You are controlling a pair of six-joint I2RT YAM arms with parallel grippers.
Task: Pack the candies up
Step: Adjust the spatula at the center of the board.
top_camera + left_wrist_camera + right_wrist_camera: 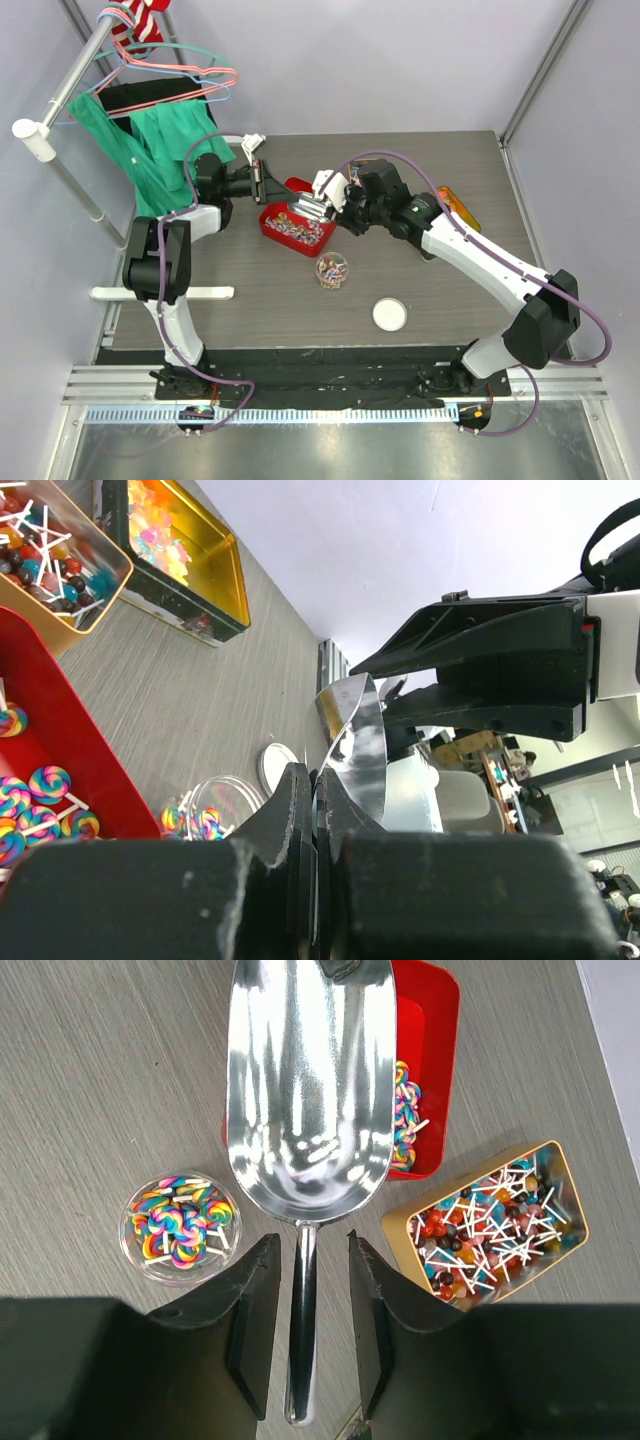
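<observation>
The candies (408, 1120) are rainbow-swirl lollipops on white sticks lying in a red tray (440, 1020), which also shows in the top view (268, 222). More of them fill a clear round cup (127, 1230) beside the tray (345, 262). A shiny metal scoop (305, 1080), empty, hangs over the tray's edge. My left gripper (318, 775) is shut on the scoop's thin far rim (355, 740). My right gripper (308, 1240) is open, and the scoop's handle (302, 1340) lies between its fingers with a gap on each side.
A gold tin (400, 1228) of ball lollipops sits right of the tray. A black tin (225, 590) holds orange and yellow pieces. A white lid (390, 314) lies near the front. Green cloth (160, 140) hangs on a rack at the back left.
</observation>
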